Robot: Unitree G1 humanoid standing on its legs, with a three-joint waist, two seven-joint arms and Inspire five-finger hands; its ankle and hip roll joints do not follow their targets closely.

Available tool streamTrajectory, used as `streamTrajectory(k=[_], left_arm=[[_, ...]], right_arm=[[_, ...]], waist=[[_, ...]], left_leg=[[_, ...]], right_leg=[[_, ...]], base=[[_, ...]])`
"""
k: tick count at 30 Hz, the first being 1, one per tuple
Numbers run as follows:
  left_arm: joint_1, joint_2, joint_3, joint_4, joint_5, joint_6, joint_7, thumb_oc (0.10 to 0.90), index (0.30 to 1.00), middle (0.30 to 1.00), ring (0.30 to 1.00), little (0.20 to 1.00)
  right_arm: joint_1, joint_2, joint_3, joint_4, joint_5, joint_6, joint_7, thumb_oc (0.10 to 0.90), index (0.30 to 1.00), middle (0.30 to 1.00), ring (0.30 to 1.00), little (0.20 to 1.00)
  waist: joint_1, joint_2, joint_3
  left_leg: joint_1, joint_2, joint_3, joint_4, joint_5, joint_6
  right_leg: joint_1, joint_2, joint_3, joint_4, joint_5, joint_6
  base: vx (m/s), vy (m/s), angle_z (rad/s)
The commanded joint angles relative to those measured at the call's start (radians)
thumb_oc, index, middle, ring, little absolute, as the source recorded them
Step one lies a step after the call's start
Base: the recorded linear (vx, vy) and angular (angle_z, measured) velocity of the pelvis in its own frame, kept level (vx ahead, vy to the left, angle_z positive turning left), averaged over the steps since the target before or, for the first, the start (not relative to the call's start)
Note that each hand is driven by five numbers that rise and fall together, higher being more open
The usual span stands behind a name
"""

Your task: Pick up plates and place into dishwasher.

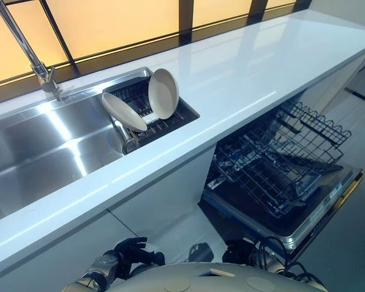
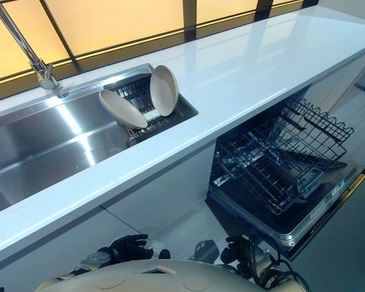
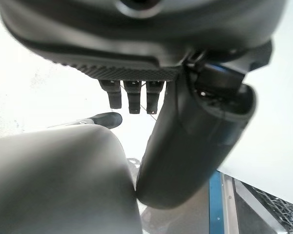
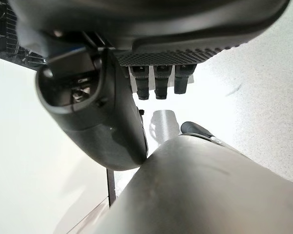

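2 plates [image 1: 149, 100] are leaned in the drying rack [image 1: 170, 121] at the sink's right end. Left hand [image 3: 185, 141] and right hand [image 4: 93, 107] are hung low, fingers relaxed, nothing held. Dishwasher rack [image 1: 280, 158] is pulled out.

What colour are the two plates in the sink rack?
Plain beige plates, without pattern; the left eye view shows them best.

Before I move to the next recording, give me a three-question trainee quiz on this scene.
1. How many beige round plates stand in the dark dish rack inside the stainless steel sink?
2. True or false: the pulled-out black wire dishwasher rack already holds a plate.
3. The left hand and right hand are: A) holding plates, B) low by the body, holding nothing.

Key: 1) two; 2) false; 3) B.
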Motion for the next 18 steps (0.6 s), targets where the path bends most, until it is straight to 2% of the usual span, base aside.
streamTrajectory(k=[1, 18], left_arm=[[-0.030, -0.032, -0.002, 0.050, 0.001, -0.006, -0.029, 0.800, 0.900, 0.900, 0.900, 0.900], [-0.036, -0.030, -0.009, 0.060, 0.019, -0.020, -0.028, 0.800, 0.900, 0.900, 0.900, 0.900]], right_arm=[[-0.006, -0.009, 0.059, -0.005, -0.039, 0.013, 0.026, 0.800, 0.900, 0.900, 0.900, 0.900], [-0.004, -0.012, 0.051, 0.010, -0.037, 0.001, 0.027, 0.800, 0.900, 0.900, 0.900, 0.900]], waist=[[0.003, 0.004, 0.033], [0.008, 0.004, 0.038]], left_leg=[[0.064, -0.059, 0.125, 0.006, -0.117, 0.055], [0.057, -0.061, 0.121, 0.006, -0.114, 0.056]], right_leg=[[-0.084, 0.049, 0.012, 0.036, 0.059, 0.002], [-0.086, 0.043, 0.005, 0.036, 0.061, 0.003]], base=[[0.00, 0.000, 0.00], [0.00, -0.001, -0.01]])
